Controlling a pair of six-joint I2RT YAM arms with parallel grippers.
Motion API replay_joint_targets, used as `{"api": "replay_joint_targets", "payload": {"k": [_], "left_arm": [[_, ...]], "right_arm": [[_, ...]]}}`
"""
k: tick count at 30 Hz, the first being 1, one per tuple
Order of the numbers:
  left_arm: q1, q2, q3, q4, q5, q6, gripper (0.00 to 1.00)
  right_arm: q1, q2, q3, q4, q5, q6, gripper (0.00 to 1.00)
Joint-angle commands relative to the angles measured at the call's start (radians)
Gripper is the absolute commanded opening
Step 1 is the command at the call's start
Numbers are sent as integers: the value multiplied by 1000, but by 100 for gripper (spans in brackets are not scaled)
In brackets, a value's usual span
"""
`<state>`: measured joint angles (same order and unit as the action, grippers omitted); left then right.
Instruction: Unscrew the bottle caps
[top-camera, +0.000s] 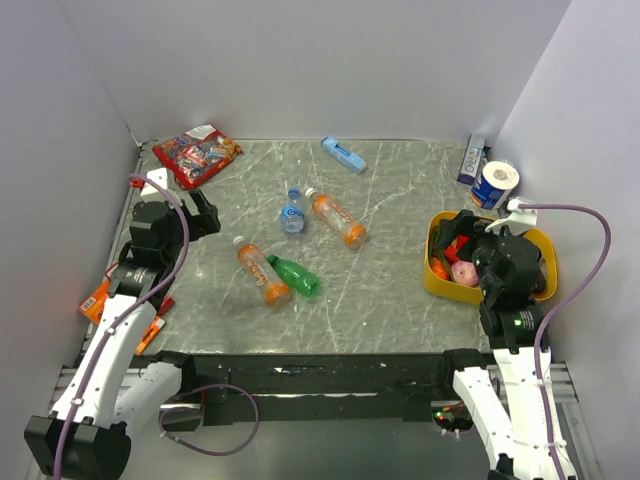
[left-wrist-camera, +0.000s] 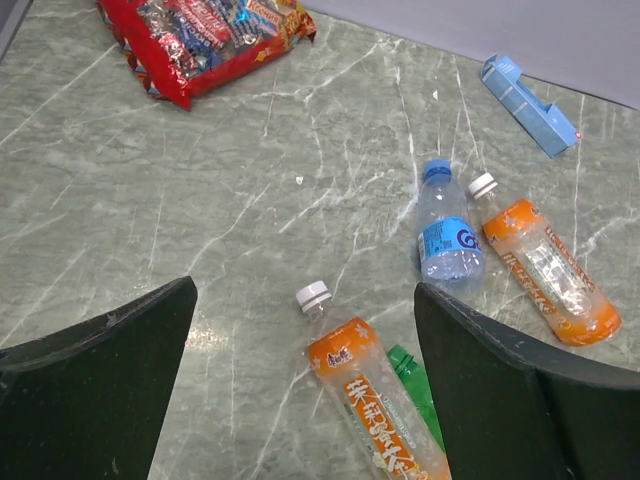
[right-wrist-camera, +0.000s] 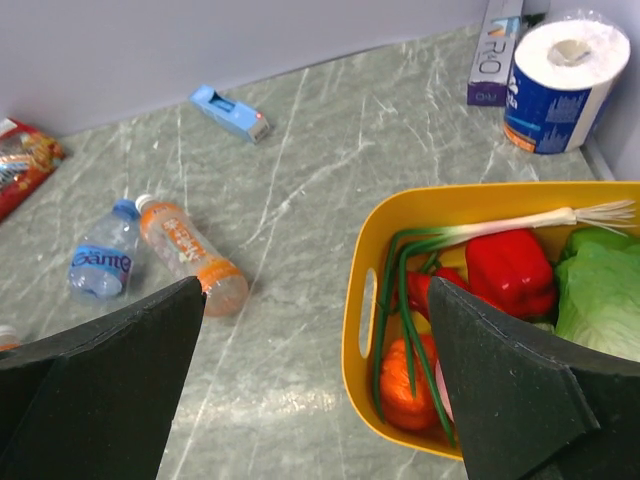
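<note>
Four small bottles lie on the marble table. An orange bottle (top-camera: 262, 272) with a white cap lies beside a green bottle (top-camera: 294, 275). A clear bottle with blue label (top-camera: 292, 212) and a second orange bottle (top-camera: 337, 218) lie farther back. All show in the left wrist view: near orange bottle (left-wrist-camera: 375, 400), green bottle (left-wrist-camera: 415, 392), clear bottle (left-wrist-camera: 447, 235), far orange bottle (left-wrist-camera: 545, 270). My left gripper (top-camera: 200, 215) is open and empty, left of the bottles. My right gripper (top-camera: 462, 235) is open and empty over the yellow basket's left rim.
A yellow basket (top-camera: 437, 277) of vegetables stands at the right. A red snack bag (top-camera: 196, 155) lies at the back left, a flat blue box (top-camera: 343, 155) at the back middle. A paper roll (top-camera: 495, 185) and a purple box (top-camera: 472, 160) stand at the back right.
</note>
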<state>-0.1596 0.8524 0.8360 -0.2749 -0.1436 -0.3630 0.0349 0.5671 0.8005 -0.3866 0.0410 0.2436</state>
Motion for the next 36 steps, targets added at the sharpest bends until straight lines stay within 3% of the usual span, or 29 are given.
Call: {"api": "replay_joint_targets", "payload": {"k": [1, 12, 21, 28, 36], "left_arm": [[5, 11, 17, 31, 19, -19, 96], [5, 34, -28, 46, 136, -103, 96], [-4, 48, -123, -41, 47, -352, 96], [-107, 92, -210, -46, 7, -528, 96], [-182, 154, -324, 86, 111, -668, 96]], "right_arm": [[3, 22, 58, -26, -7, -23, 100], [5, 56, 43, -20, -84, -10, 100], [5, 51, 75, -69, -115, 23, 100], [3, 47, 49, -40, -174, 52, 99], [5, 17, 25, -51, -191, 66, 100]]}}
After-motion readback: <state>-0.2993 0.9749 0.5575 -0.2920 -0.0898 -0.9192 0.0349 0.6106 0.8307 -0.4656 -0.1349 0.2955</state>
